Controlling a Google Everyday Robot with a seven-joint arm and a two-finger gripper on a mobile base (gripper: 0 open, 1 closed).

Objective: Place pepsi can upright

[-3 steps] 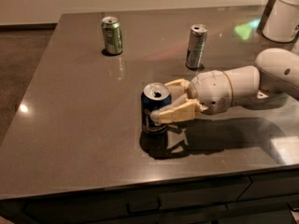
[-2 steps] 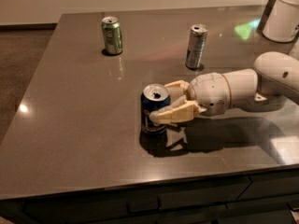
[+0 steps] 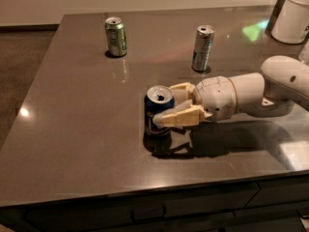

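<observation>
The pepsi can (image 3: 155, 114) is dark blue with a silver top. It stands upright on the dark table (image 3: 82, 129), near the middle and toward the front. My gripper (image 3: 167, 104) reaches in from the right, level with the can's upper half. Its cream fingers (image 3: 179, 117) sit on the near and far sides of the can and are opening. The white arm (image 3: 251, 94) stretches off to the right edge.
A green can (image 3: 116, 36) stands upright at the back left. A taller slim silver can (image 3: 203, 48) stands at the back centre. A white container (image 3: 292, 16) stands at the back right corner. The table's front edge runs close below the pepsi can.
</observation>
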